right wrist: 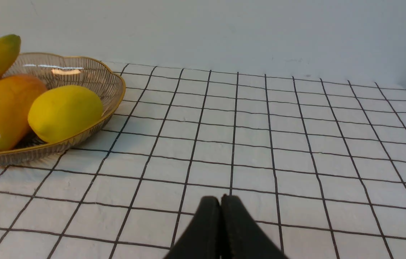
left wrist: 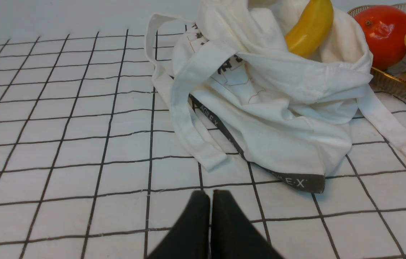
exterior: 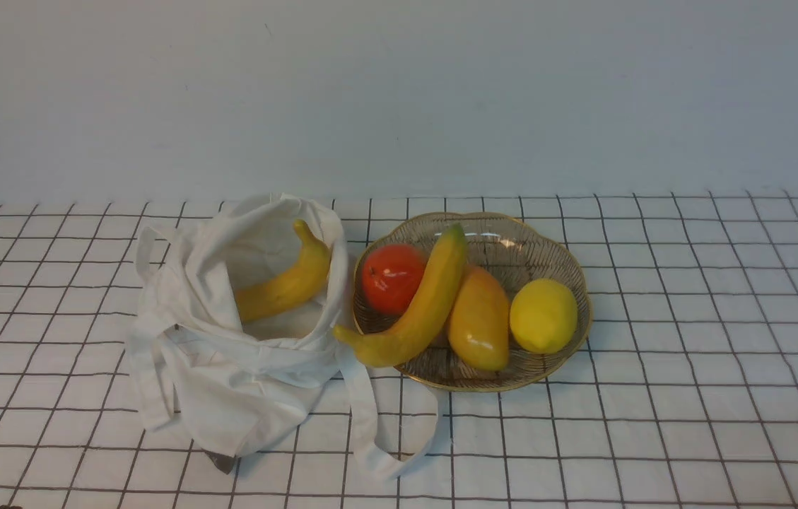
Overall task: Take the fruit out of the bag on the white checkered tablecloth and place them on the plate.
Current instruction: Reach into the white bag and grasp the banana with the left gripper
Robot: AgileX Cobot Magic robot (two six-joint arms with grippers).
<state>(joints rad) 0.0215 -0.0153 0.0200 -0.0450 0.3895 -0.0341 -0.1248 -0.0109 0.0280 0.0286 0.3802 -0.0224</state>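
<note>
The left pincer (left wrist: 210,196) is shut tight. Its two black tips press together with nothing between them. It hangs well clear of the cloth (left wrist: 62,144). The bag (left wrist: 278,118) lies just ahead of it, all crumpled, with its mouth open on top. The banana (left wrist: 310,27) is inside that mouth. From the left pincer it is ahead and a bit toward the plate side. The bag's folds hide part of it. It lies on a slant: the stem end points up and away from the robot, and the other end dips down into the bag, nearer.

Right beside the bag is the plate (exterior: 512,244). On it are a red fruit (exterior: 391,277), a green-tip banana (exterior: 420,304), a mango (exterior: 480,322) and a lemon (exterior: 543,314).

The right pincer (right wrist: 220,198) is shut too and holds nothing. From it the plate is ahead and to the left, and it cannot see the bag.

I think the left arm is nearer to the banana. It would need to open first, then close across the slant, not along it.
</note>
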